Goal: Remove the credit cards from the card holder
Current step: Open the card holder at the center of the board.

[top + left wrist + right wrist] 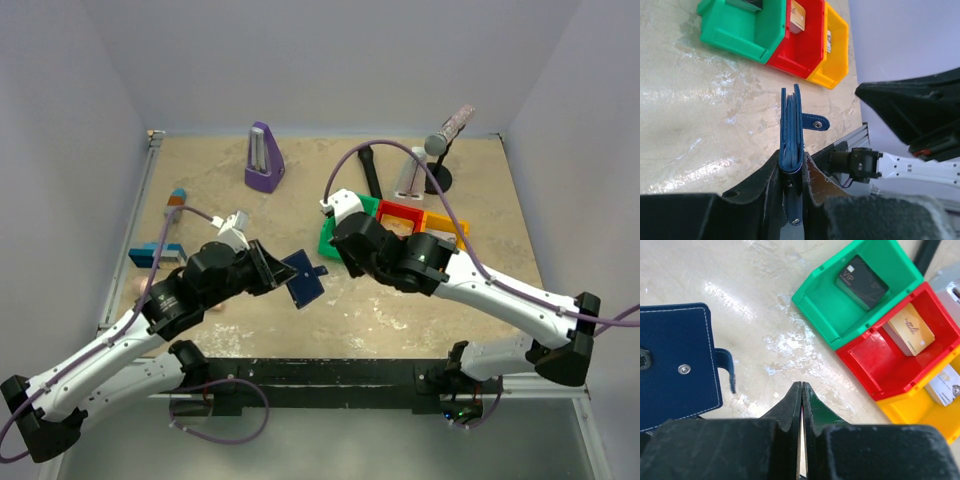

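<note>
Card holder (790, 125), folded, is gripped by the left tool (791, 160) (right tool (802, 387) clenched shut nearby).

card holder (670, 350): navy | green bin (822, 305) | red bin (867, 362) | yellow bin (907, 412)

The card holder (791, 125) is dark blue with white stitching. It is folded almost shut and stands on its edge up in the air. Its snap tab sticks out loose, and the left claw (791, 167) pinches its bottom end. The credit cards (797, 17) lie at its 2 o'clock. A black card (861, 281) is in the green bin (827, 315), a gold card (910, 330) in the red bin (872, 362), and a white card (945, 385) in the yellow bin (912, 415).
</note>
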Motion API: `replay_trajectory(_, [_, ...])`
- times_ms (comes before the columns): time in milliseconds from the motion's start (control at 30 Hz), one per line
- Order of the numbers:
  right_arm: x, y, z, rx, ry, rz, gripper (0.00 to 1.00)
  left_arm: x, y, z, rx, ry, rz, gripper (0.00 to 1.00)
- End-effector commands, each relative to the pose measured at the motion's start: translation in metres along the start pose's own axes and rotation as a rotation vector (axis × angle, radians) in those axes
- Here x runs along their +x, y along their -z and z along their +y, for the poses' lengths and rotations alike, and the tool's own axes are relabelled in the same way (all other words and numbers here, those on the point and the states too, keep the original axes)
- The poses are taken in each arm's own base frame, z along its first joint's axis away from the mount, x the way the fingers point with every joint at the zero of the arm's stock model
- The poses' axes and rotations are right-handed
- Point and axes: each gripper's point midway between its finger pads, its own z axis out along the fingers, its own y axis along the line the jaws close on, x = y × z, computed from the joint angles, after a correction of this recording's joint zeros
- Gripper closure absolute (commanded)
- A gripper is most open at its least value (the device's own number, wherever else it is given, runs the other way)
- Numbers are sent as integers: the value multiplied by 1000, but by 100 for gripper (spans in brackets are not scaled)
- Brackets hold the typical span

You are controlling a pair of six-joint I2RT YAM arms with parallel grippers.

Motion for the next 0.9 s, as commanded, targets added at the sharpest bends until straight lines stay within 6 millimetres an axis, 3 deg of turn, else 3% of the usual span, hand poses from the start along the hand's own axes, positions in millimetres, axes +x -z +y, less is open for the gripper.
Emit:
replay_trajectory(0, [-2, 18, -14, 3, -45, -36, 92, -5, 2, -21, 155, -185, -20, 100])
replay_trajectory(100, [-10, 31, -11, -62, -70, -99, 69, -9, 6, -34, 263, -299, -59, 100])
replay_trajectory(167, [-16, 39, 2, -168, -71, -162, 52, -11, 8, -40, 331, -382, -102, 100])
replay_trajectory(233, [-22, 51, 31, -364, -55, -251, 39, -17, 13, -51, 423, -452, -181, 99])
replay_trajectory(333, [-23, 74, 43, -504, -85, -293, 27, -26, 25, -61, 515, -529, -281, 100])
replay_trajectory(467, [-26, 107, 56, -689, -96, -364, 30, -36, 24, -52, 480, -490, -282, 100])
replay_trajectory(533, [-30, 123, 60, -753, -90, -398, 32, -30, 28, -59, 605, -515, -250, 100])
replay_trajectory(700, [-31, 131, 71, -819, -70, -350, 40, -14, 40, -77, 953, -506, -142, 100])
replay_trajectory(833, [-29, 123, 72, -780, -47, -303, 51, -11, 47, -92, 1153, -399, 1, 100])
replay_trajectory(867, [-27, 118, 70, -748, -39, -292, 52, -13, 37, -90, 1128, -330, 64, 100])
